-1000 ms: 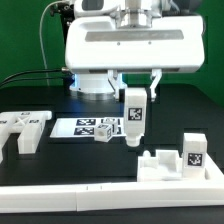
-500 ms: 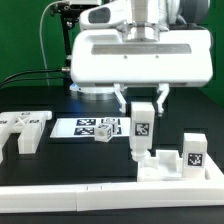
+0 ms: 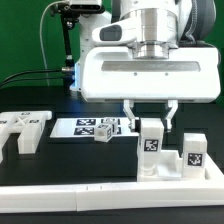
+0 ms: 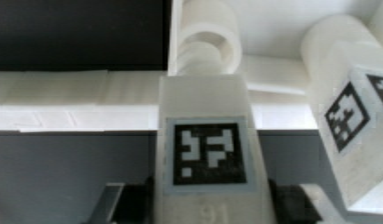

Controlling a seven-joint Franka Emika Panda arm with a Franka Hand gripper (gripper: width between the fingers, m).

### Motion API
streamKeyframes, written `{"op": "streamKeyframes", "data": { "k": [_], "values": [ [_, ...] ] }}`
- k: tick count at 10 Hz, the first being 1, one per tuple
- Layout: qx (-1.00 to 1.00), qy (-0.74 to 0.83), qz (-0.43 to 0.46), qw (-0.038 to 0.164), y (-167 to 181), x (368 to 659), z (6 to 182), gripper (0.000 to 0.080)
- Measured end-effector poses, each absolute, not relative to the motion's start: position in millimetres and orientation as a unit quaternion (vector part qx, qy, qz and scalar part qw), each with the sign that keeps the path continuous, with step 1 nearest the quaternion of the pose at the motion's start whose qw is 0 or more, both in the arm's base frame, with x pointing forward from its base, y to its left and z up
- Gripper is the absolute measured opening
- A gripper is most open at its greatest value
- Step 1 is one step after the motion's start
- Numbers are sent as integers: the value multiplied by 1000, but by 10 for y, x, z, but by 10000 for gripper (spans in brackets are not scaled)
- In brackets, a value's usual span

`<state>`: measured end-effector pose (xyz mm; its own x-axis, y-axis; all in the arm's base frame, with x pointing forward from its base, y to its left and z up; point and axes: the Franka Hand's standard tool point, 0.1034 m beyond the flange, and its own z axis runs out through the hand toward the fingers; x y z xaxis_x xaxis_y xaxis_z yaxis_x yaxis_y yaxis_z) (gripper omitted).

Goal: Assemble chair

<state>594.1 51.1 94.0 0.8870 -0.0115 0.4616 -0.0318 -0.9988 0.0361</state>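
Observation:
My gripper [image 3: 149, 116] is shut on a white chair leg [image 3: 152, 142] with a black-and-white tag, held upright. The leg hangs just above the white blocky chair piece [image 3: 165, 165] at the exterior view's right front. A second tagged leg [image 3: 193, 152] stands upright on that piece, to the right of the held one. In the wrist view the held leg [image 4: 209, 140] runs between my fingers [image 4: 117, 200], its far end over a round socket [image 4: 206, 45] of the chair piece. The other leg [image 4: 351, 90] shows beside it.
The marker board [image 3: 88, 128] lies flat at the middle, with a small tagged white block [image 3: 103, 135] on it. A white chair panel [image 3: 22, 130] sits at the exterior view's left. A long white border rail [image 3: 100, 195] runs along the front.
My gripper has carried the leg toward the exterior view's right and slightly down, from over the marker board's edge to above the chair piece.

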Motion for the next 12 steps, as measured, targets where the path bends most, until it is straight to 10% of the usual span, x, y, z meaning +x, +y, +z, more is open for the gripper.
{"op": "streamKeyframes", "data": {
  "k": [8, 10, 12],
  "values": [
    [968, -2, 251, 27, 553, 5908, 800, 285],
    [968, -1, 250, 27, 553, 5906, 797, 576],
    [974, -11, 227, 25, 399, 5943, 868, 630]
  ]
}}
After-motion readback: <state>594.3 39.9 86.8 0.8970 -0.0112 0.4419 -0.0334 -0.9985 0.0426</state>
